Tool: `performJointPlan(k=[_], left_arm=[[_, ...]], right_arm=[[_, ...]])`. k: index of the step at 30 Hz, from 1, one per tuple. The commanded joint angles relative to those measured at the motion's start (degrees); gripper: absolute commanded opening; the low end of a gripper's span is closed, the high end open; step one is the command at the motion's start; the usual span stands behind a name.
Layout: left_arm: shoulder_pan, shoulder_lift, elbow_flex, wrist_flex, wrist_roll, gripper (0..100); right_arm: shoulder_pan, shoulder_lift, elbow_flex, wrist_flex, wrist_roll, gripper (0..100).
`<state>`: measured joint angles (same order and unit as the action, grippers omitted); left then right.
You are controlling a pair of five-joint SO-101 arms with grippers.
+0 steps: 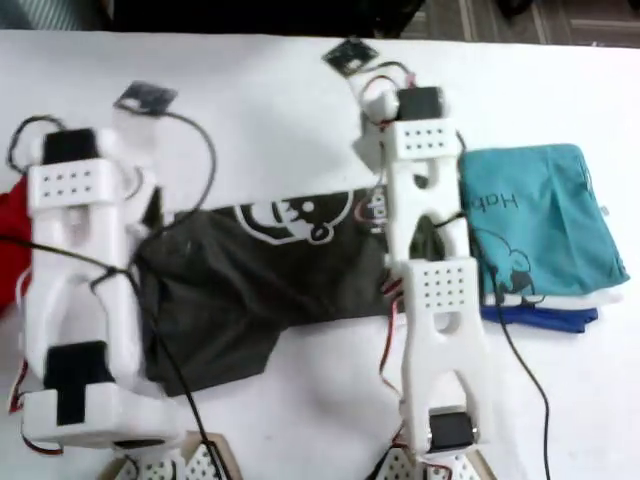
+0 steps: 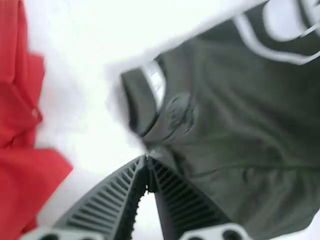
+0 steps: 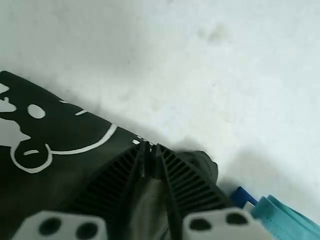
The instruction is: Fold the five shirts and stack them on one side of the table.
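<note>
Left claw (image 2: 147, 162) has its ribbed fingers pressed together, tips pinching the edge of the black shirt (image 2: 225, 150) just beside the collar; how much cloth sits between them is hard to make out. Beside it at the counter's (image 1: 260, 90) left edge lies a crumpled red shirt (image 2: 20, 150), cut off by the frame, so its shape cannot be told. From above, the left arm (image 1: 80, 280) covers its own claw and the near end of the black shirt, which spreads wrinkled across the middle of the counter between the two arms. Its white print faces up, partly hidden under the right arm (image 1: 430, 260). The right claw (image 3: 149, 150) is likewise closed, clamped on the black shirt's opposite edge, with a small bunch of cloth bulging past the fingertips. Just right of that arm sits a folded stack: a teal shirt (image 1: 540, 220) on top, with only thin edges of a white shirt (image 1: 600, 298) and a blue shirt (image 1: 545, 318) visible beneath. Whether the stack touches the black shirt cannot be told, as the arm hides the gap.
</note>
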<state>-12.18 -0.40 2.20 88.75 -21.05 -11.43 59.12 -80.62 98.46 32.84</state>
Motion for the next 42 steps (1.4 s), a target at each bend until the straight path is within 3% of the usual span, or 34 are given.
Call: performJointPlan(k=[1,6,12,18,26,30,33,42], left_arm=[[3.0,1.1,-1.4,-5.2,3.5,3],[3.5,15.7,-3.5,-10.5,4.7,2],[-1.5,33.1,-14.4,-10.1,4.6,2],[-4.8,39.6,-29.6,-2.2,4.4,2],[-3.6,39.5,-50.0,13.9,4.8,2],[-5.5,34.2,-52.3,13.9,5.2,3],[-7.4,26.9,-48.9,13.8,4.8,3],[-27.5,10.8,-37.4,13.5,1.9,3]], right_arm=[[-2.6,-4.7,-2.0,0.3,-4.8,1.8],[-4.4,-7.3,-1.9,0.3,-8.4,1.8],[-2.5,-9.2,6.8,0.3,-8.5,1.8],[-2.2,-12.5,14.2,0.2,-8.5,1.8],[-2.2,-16.7,15.3,0.4,-8.5,1.8],[-2.9,-21.4,19.4,0.4,-8.4,1.8],[-4.5,-28.4,31.1,0.4,-8.1,1.8],[-20.3,-53.5,70.9,0.0,-2.4,1.8]])
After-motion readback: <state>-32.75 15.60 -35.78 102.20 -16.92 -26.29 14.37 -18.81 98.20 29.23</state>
